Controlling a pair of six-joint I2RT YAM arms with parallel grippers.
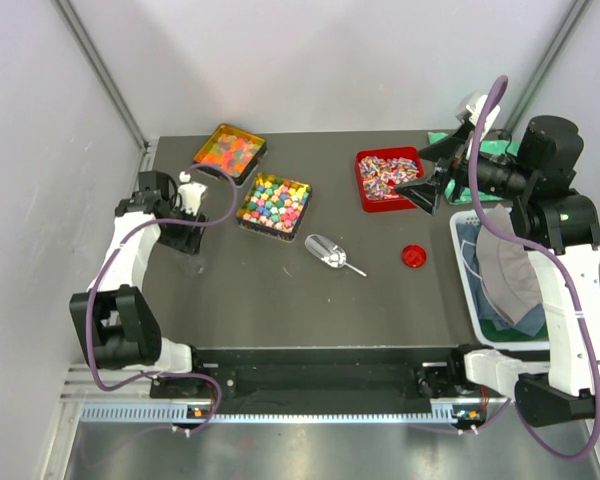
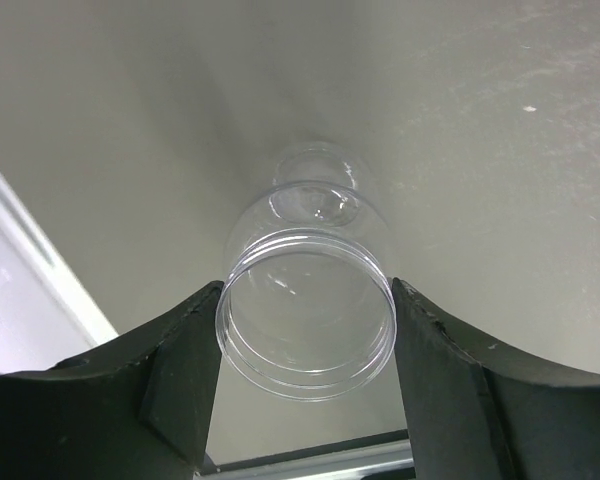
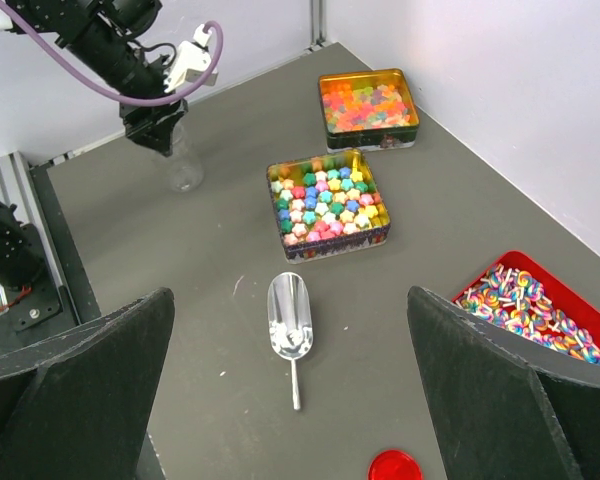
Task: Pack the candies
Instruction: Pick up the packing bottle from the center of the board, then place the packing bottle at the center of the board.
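**Left tool on the jar, candies in their tin**

Top view: the candies fill a square tin left of centre on the dark worktop. A tin of orange sweets sits behind them and a red tray of striped sweets lies to the right. A metal scoop and a red lid lie nearer the arms. The left tool is at the left edge. The right tool is raised beside the red tray, its fingers spread wide.

Left wrist: the left tool pinches a clear jar near its rim, the open mouth facing the camera.

Right wrist: the right tool is spread wide and holds nothing. Below it are the scoop and the lid, with the candies beyond. The jar is under the left tool.
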